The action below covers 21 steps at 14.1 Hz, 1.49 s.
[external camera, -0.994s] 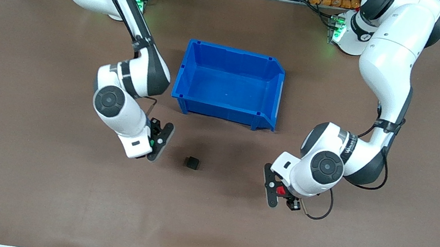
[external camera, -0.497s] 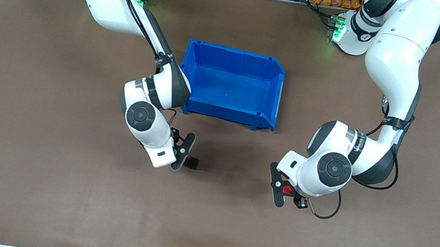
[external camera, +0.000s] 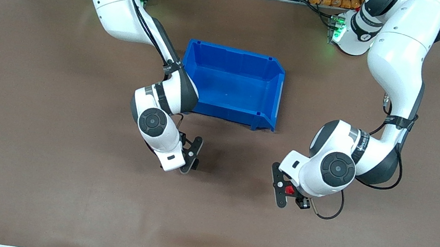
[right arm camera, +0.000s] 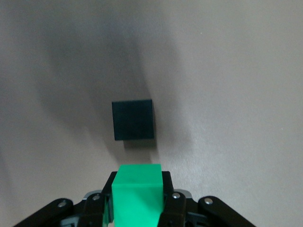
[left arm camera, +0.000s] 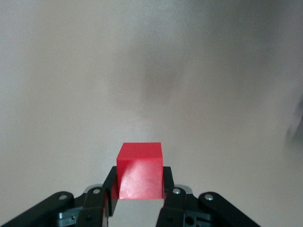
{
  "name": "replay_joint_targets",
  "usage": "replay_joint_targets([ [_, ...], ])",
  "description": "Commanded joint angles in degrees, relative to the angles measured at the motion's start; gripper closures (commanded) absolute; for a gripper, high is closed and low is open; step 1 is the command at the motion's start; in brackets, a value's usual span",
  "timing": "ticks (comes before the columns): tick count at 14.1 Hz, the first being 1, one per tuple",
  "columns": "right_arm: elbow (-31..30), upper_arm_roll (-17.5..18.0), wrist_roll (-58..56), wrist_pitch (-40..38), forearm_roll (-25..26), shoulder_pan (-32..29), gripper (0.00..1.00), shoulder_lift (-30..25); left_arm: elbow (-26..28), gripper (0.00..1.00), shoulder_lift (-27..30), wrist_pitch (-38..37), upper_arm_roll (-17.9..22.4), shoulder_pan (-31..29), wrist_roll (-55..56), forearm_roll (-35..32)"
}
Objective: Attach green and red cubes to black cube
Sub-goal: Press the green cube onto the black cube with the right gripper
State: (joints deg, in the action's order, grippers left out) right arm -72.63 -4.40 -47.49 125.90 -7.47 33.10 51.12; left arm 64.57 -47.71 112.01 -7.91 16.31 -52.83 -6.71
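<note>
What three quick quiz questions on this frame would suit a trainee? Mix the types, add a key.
1. True or false: the left pincer is shut on the red cube.
2. The right pincer holds which cube? A) black B) green C) red
3. Fill in: seen from the right wrist, the black cube lies on the ____, apart from the green cube.

Key: 1 true; 2 B; 3 table.
</note>
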Motion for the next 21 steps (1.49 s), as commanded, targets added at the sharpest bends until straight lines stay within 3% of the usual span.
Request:
replay_joint_targets([
  [1,3.5,-0.6,0.9,-0.6,0.9,0.7,1.00,2.6,1.2,1.00,2.2,-1.9,-0.3,-0.8,-0.6,0.6],
  [14,5.1,-0.5,2.0,2.1,0.7,2.0,1.00,5.6,1.2,1.00,5.3,-6.1,-0.3,-1.8,-1.5,0.5],
  [15,5.1,-0.5,2.1,2.2,0.8,2.3,0.59,5.5,1.2,1.00,5.3,-6.2,-0.3,-2.1,-1.5,0.4],
  [16,5.0,-0.5,2.0,2.6,0.8,2.3,0.01,5.5,1.2,1.00,5.3,-6.3,-0.3,-2.0,-1.3,0.5],
  [21,4.8,-0.5,2.0,3.1,0.9,2.3,0.00,5.4,1.2,1.00,5.2,-6.3,-0.3,-1.7,-0.4,0.7],
])
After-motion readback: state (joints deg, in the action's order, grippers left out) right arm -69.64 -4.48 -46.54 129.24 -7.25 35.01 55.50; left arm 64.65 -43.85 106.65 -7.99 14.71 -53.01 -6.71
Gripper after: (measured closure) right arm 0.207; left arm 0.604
